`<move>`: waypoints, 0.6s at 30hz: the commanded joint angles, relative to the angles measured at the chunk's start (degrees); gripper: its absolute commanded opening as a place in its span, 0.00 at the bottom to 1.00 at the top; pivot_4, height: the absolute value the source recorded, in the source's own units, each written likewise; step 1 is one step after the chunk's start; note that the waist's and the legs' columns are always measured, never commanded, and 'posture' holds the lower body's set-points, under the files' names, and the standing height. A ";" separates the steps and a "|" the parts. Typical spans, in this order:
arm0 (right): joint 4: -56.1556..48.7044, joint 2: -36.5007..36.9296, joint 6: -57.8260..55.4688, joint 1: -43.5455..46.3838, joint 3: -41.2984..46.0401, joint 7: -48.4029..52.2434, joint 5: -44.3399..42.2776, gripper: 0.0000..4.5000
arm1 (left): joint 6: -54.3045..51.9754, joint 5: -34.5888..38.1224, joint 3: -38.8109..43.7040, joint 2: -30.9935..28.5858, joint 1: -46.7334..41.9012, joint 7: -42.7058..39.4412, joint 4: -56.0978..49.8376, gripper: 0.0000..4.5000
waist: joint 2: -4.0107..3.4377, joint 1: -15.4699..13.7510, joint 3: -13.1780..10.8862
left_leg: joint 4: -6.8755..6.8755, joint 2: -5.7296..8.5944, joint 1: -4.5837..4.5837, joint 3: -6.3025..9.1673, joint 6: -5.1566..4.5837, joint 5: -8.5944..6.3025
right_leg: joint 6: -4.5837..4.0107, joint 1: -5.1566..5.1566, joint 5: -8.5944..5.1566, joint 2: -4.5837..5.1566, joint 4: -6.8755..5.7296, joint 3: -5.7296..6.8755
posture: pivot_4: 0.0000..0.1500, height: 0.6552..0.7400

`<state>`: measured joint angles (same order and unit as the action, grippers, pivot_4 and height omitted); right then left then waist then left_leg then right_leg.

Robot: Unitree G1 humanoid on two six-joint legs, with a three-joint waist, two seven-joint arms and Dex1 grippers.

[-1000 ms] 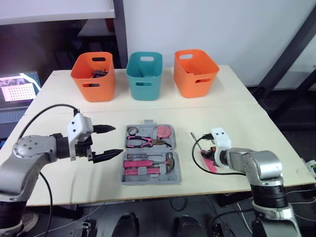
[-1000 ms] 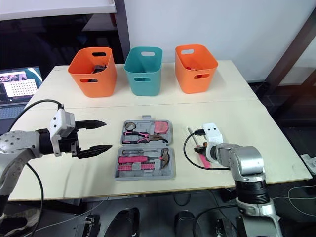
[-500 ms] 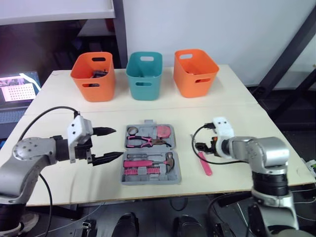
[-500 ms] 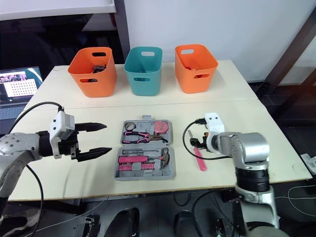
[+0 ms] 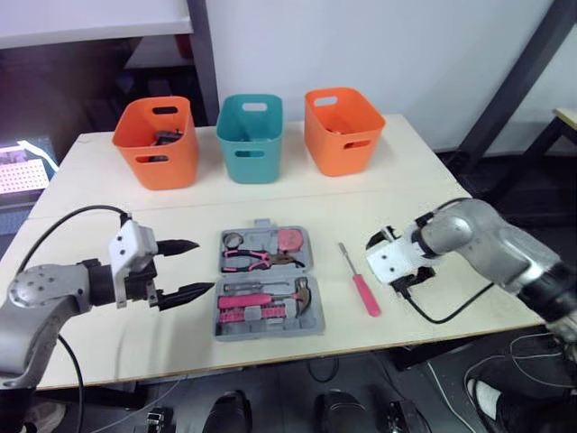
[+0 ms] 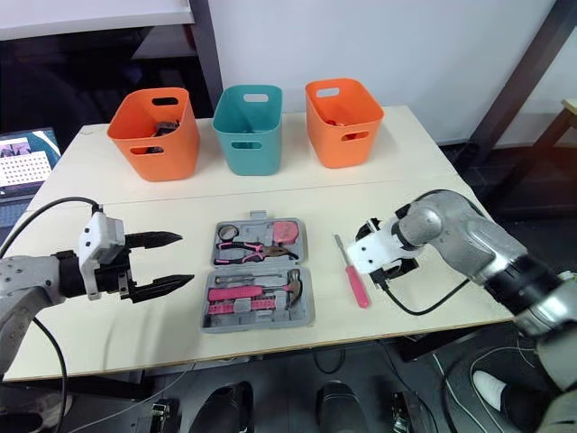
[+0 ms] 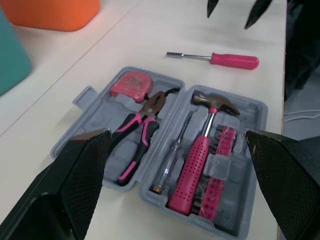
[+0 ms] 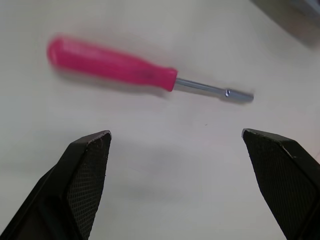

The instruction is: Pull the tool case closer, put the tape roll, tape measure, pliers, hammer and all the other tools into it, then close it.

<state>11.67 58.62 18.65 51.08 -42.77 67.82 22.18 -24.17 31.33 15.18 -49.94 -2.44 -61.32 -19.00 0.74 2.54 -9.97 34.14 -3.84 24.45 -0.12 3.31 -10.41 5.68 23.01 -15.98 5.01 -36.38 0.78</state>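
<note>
The left gripper [image 5: 200, 267] hovers above the table [image 5: 424, 194], its two black fingers spread wide. Just beyond their tips lies the open tool case [image 5: 270, 329]. It holds pink-handled pliers [image 5: 255, 261], a hammer [image 5: 270, 299] and a pink tape measure [image 5: 291, 240]. Past the case from those fingertips, a pink screwdriver [image 5: 361, 281] lies on the bare tabletop, with the right gripper [image 5: 395, 269] close beside it.

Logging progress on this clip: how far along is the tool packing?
Done: pliers, hammer and tape measure lie in the open case. In hand: nothing; left gripper and right gripper are open, the right facing the screwdriver on the table. Left: pack the screwdriver, close the case.
</note>
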 commanded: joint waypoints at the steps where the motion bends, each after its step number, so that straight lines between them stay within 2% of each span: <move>1: 8.54 -3.77 16.40 3.85 -2.80 -2.35 8.99 0.99 | 0.74 0.34 2.81 -0.42 0.88 1.05 -2.17 1.00 | 0.01 -0.08 0.00 | -0.02 0.00 0.00 -0.02 0.00 0.00 | 0.05 0.02 0.02 0.00 0.00 -0.01 | 1.00 1.00; 4: 15.78 -8.38 25.50 7.22 -5.64 -7.38 17.39 0.99 | 0.58 0.54 3.36 -0.32 2.05 1.61 -3.11 1.00 | 0.00 -0.12 -0.01 | -0.04 0.00 0.01 -0.07 0.01 0.01 | 0.14 0.05 0.07 0.00 -0.01 -0.04 | 1.00 1.00; 9: 24.98 -13.93 33.67 11.37 -8.80 -14.47 26.97 0.99 | 0.28 0.65 3.95 -0.46 3.05 2.30 -3.86 1.00 | -0.01 -0.20 -0.02 | -0.01 0.00 0.00 -0.20 0.06 0.03 | 0.11 0.10 0.07 0.00 -0.12 -0.17 | 1.00 1.00; 17: 26.45 -16.71 40.64 10.98 -9.64 -14.69 29.40 0.99 | 0.12 0.77 4.90 -0.37 5.00 2.92 -4.84 1.00 | 0.00 -0.16 -0.01 | 0.00 0.00 -0.06 -0.26 0.06 0.04 | 0.13 0.14 0.08 0.00 -0.30 -0.27 | 1.00 1.00; 18: 26.42 -16.89 40.89 10.78 -9.67 -14.78 29.78 0.93 | 0.12 0.79 4.95 -0.36 5.18 3.01 -4.94 1.00 | 0.00 -0.15 -0.01 | 0.00 0.00 -0.08 -0.27 0.06 0.04 | 0.14 0.14 0.08 0.00 -0.36 -0.28 | 1.00 1.00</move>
<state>38.86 42.02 58.26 62.00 -52.65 52.84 51.59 -24.37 31.51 18.19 -49.92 2.66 -58.59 -22.32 0.74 2.38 -9.98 34.15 -3.84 24.34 -0.39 3.37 -10.37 5.81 23.15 -15.90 5.01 -36.80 0.50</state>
